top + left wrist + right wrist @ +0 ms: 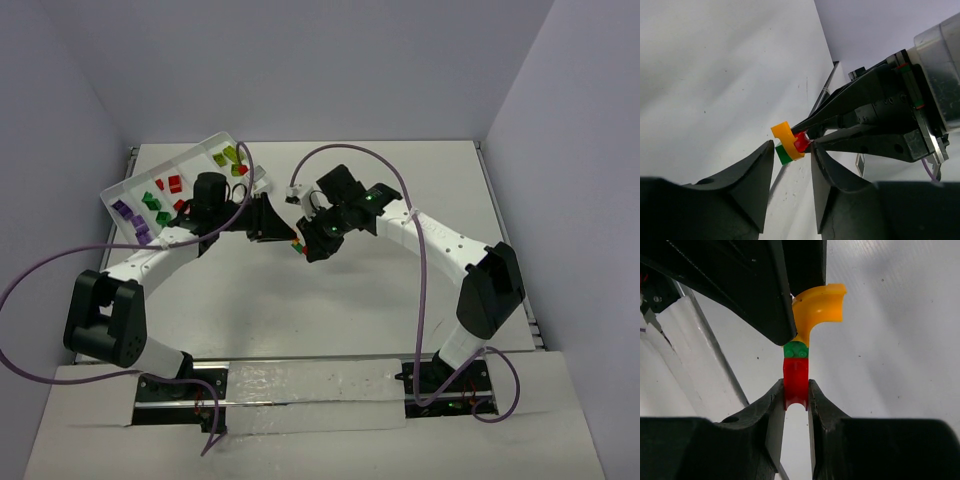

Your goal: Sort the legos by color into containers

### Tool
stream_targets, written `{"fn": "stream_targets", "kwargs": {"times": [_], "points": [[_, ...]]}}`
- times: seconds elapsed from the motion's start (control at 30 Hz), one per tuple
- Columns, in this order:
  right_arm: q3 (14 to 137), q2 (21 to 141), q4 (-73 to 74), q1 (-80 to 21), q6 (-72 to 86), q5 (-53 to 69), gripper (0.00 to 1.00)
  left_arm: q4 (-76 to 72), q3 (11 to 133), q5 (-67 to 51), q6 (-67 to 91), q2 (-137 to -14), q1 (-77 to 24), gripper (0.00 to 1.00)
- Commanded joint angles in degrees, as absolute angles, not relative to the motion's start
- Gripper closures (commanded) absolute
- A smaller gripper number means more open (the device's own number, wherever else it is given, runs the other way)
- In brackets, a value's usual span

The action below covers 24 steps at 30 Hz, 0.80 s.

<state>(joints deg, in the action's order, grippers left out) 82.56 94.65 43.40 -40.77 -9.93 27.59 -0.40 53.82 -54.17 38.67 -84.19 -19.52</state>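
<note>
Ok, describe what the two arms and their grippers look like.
Both the left arm and right arm have white links with bulky black joints. A purple cable runs along each. The left gripper and right gripper have matte black, tapering fingers. A green light glows at the right wrist.

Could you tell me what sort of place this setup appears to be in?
Probably a robotics lab test cell: a white table boxed in by plain walls, two cabled arms at its edge, and a tray of coloured legos.
</note>
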Motion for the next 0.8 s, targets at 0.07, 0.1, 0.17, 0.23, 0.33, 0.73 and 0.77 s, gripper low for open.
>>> {"fn": "stream_targets", "kwargs": {"times": [0.07,0.1,0.17,0.23,0.33,0.73,0.77], "points": [[85.3,92.5,43.6,-42.1,-10.0,23.0,1.0,-3.9,55.1,-56.5,41.0,-84.8,-19.8,0.68],[85.3,92.6,43.5,-42.3,-9.9,22.6,1.0,-4.4,54.9,-57.1,41.6,-84.9,-19.8,0.69],[85.3,92.9,43.6,-42.6,-10.0,21.0,1.0,-6.3,54.3,-58.4,43.5,-84.9,-19.9,0.74],[85.1,93.0,43.4,-42.8,-10.0,20.1,1.0,-7.8,53.9,-59.1,44.8,-84.9,-19.9,0.78],[84.9,92.9,43.2,-43.3,-10.1,19.2,1.0,-9.5,53.3,-60.0,46.3,-84.8,-19.9,0.86],[84.2,92.4,43.1,-43.9,-10.0,16.9,1.0,-7.7,52.3,-58.1,44.1,-83.9,-19.0,1.0],[83.9,92.2,42.9,-43.9,-10.1,16.6,1.0,-5.1,52.7,-56.1,42.0,-83.4,-17.9,1.0]]}}
